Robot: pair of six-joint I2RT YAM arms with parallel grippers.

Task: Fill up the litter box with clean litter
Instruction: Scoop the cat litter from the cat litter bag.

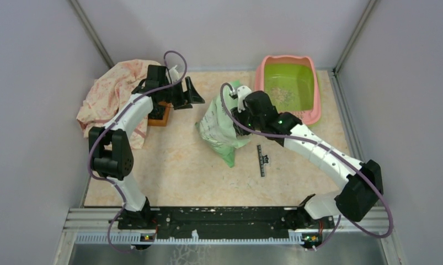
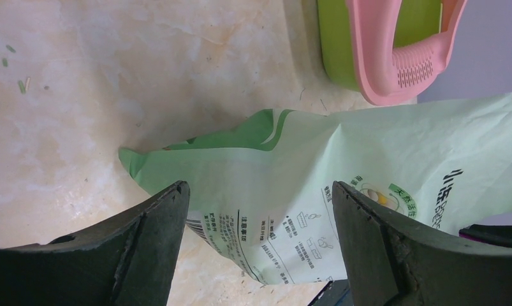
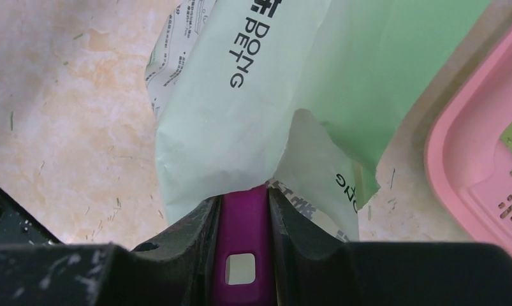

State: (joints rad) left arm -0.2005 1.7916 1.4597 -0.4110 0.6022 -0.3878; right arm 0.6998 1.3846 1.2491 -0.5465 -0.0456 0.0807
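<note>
The right pincer fills the near edge of the view, its two dark fingers closed against the sides of a purple handle with a small square hole in it. The far end of the handle disappears under the crumpled edge of a light green bag, which lies just beyond the fingers and carries black print, including the letters "DONG". The bag rests on a beige marbled table scattered with tiny flecks. To the right, close beside the bag, is a corner of the litter box: a pink rim with short slots cut into its ledge.
</note>
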